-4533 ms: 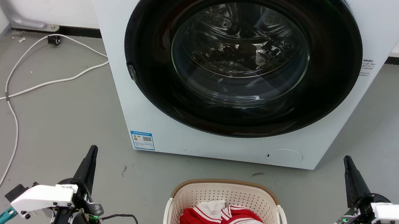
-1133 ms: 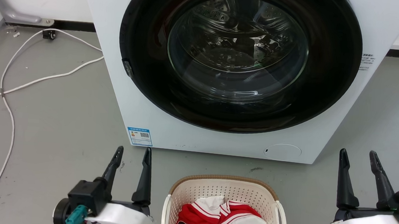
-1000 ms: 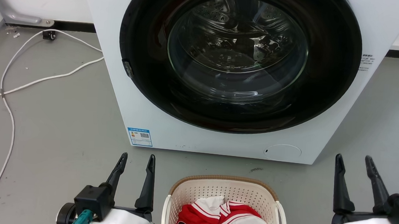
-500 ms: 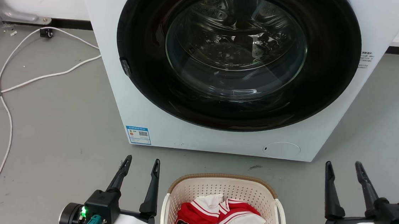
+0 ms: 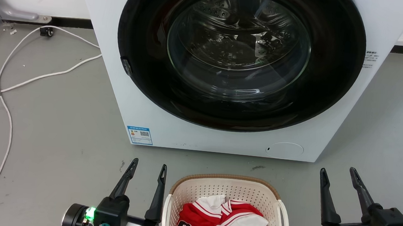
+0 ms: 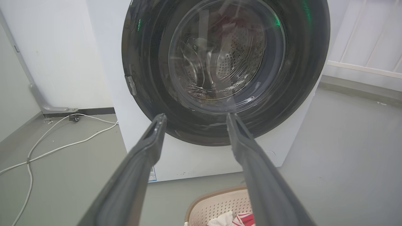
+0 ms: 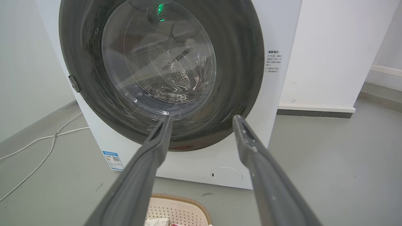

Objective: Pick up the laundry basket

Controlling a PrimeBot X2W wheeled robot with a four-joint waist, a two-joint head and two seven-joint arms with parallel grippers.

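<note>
The cream-white perforated laundry basket (image 5: 195, 193) with a brown rim sits on the floor at the bottom centre of the head view, holding red and white clothes (image 5: 223, 222). My left gripper (image 5: 148, 165) stands open just left of the basket's white left handle (image 5: 165, 210), apart from it. Open too, my right gripper (image 5: 338, 170) is further off, to the right of the right handle (image 5: 285, 218). Both wrist views look over the basket's far rim (image 6: 216, 196) (image 7: 180, 201) past the open left gripper (image 6: 193, 116) and right gripper (image 7: 202, 118).
A white front-loading washing machine (image 5: 152, 98) with a round dark glass door (image 5: 240, 55) stands right behind the basket. A white cable (image 5: 20, 81) trails over the grey floor at the left. White walls close the back.
Both grippers turned from edge-on to open with both fingers showing, and have drawn inward toward the basket's sides. The camera dipped slightly.
</note>
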